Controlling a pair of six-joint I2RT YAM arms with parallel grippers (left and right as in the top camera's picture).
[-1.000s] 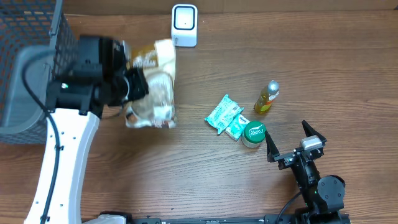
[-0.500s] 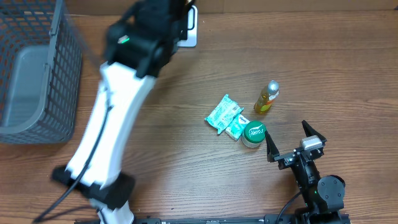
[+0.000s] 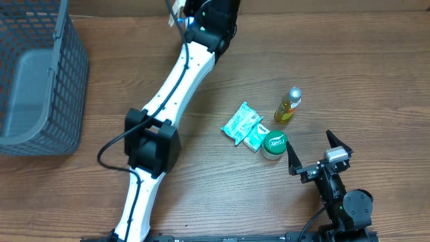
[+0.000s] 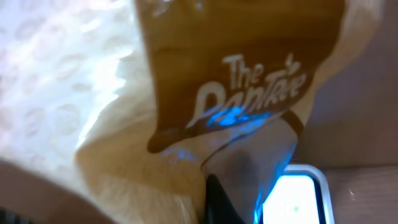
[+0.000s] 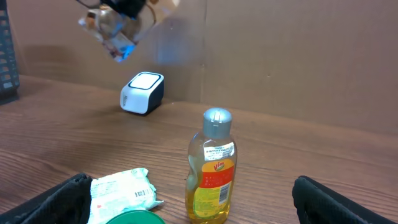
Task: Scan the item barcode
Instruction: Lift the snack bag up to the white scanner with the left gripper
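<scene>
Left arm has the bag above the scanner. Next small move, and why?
Probably rotate the bag slightly over the scanner. The scanner's blue light falls on the brown logo panel, and no barcode shows in that lit patch, so a different face likely needs to turn toward it.

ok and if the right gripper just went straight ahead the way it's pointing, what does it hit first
Probably the yellow bottle. The right gripper would pass over the green-lidded tub, low and close ahead, toward one finger. The yellow bottle stands just behind, nearly dead centre.
</scene>
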